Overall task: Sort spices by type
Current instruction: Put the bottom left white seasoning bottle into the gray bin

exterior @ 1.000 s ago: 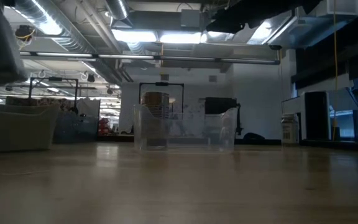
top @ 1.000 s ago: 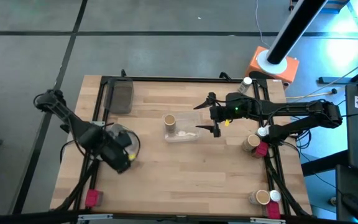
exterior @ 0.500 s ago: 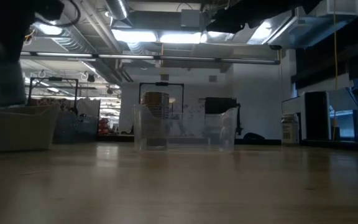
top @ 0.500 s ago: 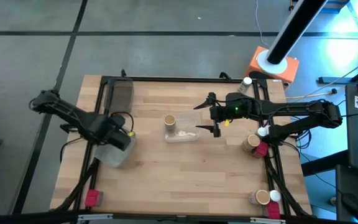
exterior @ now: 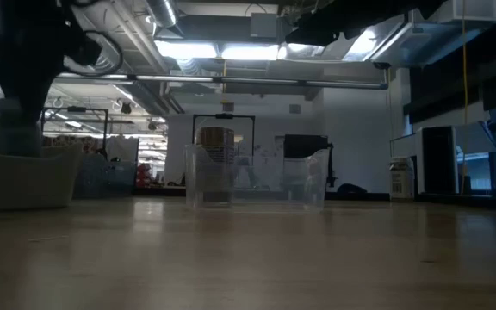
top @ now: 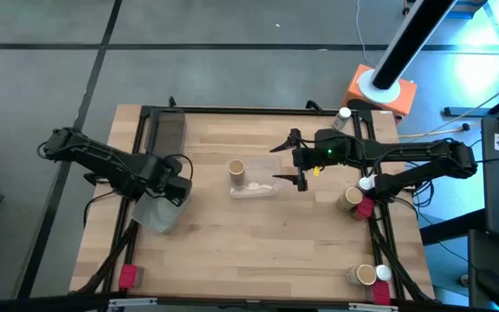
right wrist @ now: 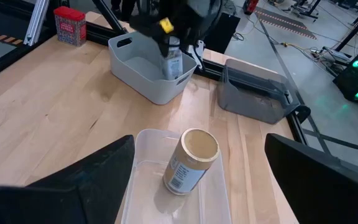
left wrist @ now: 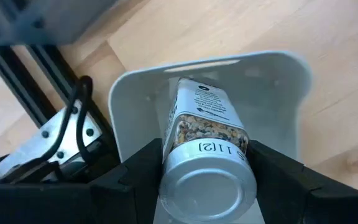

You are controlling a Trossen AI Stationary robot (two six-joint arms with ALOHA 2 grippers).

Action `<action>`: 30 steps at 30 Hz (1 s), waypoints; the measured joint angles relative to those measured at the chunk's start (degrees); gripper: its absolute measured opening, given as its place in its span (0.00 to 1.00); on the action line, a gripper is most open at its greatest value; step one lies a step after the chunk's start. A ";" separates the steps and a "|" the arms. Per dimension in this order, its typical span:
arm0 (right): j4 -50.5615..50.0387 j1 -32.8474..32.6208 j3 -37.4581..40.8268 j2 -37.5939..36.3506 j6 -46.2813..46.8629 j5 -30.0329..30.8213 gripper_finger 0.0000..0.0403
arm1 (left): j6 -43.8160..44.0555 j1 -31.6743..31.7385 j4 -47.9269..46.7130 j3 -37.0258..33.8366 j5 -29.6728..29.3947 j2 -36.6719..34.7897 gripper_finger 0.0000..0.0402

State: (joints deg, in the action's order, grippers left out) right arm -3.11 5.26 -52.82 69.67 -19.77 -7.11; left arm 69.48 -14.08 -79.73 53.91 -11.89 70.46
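Silver-capped and full of mixed seeds, the spice jar (left wrist: 205,140) is clamped between the fingers of the left gripper (left wrist: 207,180), hanging over the white bin (top: 156,213) at the table's left edge. In the left wrist view the jar sits inside the bin's outline but tilted, its cap toward the camera, and I cannot tell how high it is above the bin floor. Let go from here, it may strike a wall, topple or bounce out; a glass-sided jar dropped from height could also crack.

The right gripper (top: 294,165) hovers with jaws wide apart and empty beside the clear tray (right wrist: 176,186), where a tan cork-topped jar (right wrist: 191,160) stands upright. It waits close enough that a careless sweep could knock that jar over.

More jars wait at the table's right edge: a tan jar (top: 348,199) beside a red jar (top: 364,208), and another tan jar (top: 363,276) near the front corner. A red tin (top: 128,276) sits at the front left. With types scattered this way, a misjudged bin is the likeliest sorting error
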 joint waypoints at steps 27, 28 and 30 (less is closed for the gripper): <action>0.02 0.02 0.00 0.00 0.02 0.02 0.89 | -3.09 1.50 1.13 -3.83 1.04 -3.50 0.49; 0.02 0.01 0.00 0.00 0.02 0.01 0.89 | -3.13 1.50 1.16 -3.83 1.04 -3.50 0.49; 0.02 0.02 0.00 0.00 0.04 0.00 0.89 | -3.68 1.50 1.33 -3.83 1.04 -3.50 0.49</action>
State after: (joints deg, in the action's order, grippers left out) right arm -3.09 5.28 -52.82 69.67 -19.73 -7.11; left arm 65.80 -12.58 -78.40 50.09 -10.85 66.96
